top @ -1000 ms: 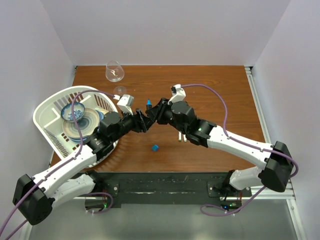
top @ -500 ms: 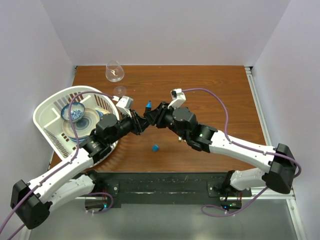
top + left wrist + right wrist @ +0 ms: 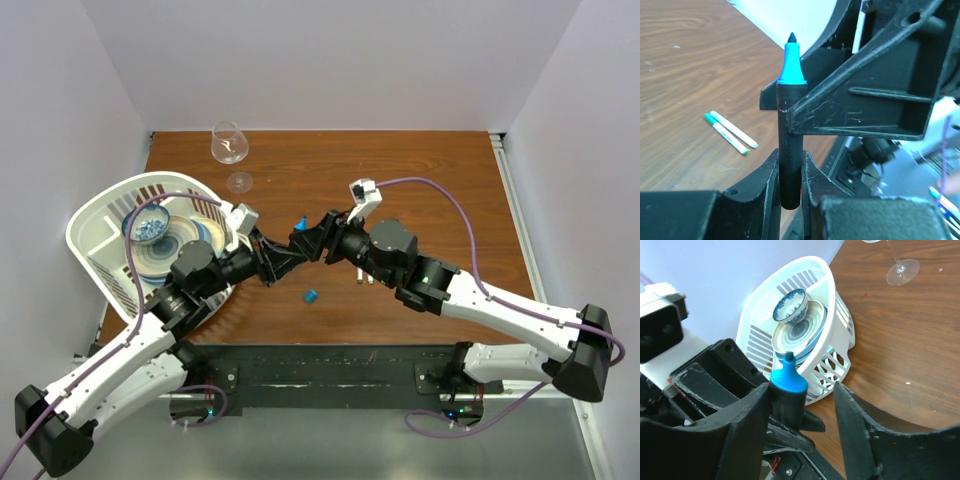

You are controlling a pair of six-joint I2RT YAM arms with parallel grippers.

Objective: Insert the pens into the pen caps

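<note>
A black-barrelled pen (image 3: 790,100) with a bright blue tip stands upright above the table, and my left gripper (image 3: 790,156) is shut on its lower end. My right gripper (image 3: 802,390) is open around the same pen (image 3: 788,390): one finger rests against the barrel, the other stands well clear. In the top view the two grippers meet at mid-table, left gripper (image 3: 278,259) and right gripper (image 3: 308,243), with the pen's blue tip (image 3: 299,225) showing. A blue pen cap (image 3: 311,296) lies on the wood just in front of them. Two white pens with green ends (image 3: 731,131) lie side by side on the table.
A white slotted basket (image 3: 100,215) with a blue-patterned bowl (image 3: 146,227) and plates sits at the left. A wine glass (image 3: 229,145) stands at the back left. The two white pens (image 3: 364,278) lie beneath my right arm.
My left gripper closed on the pen's lower end and my right gripper's jaws have opened off it. Both grippers and the pen have shifted slightly toward the near side.
</note>
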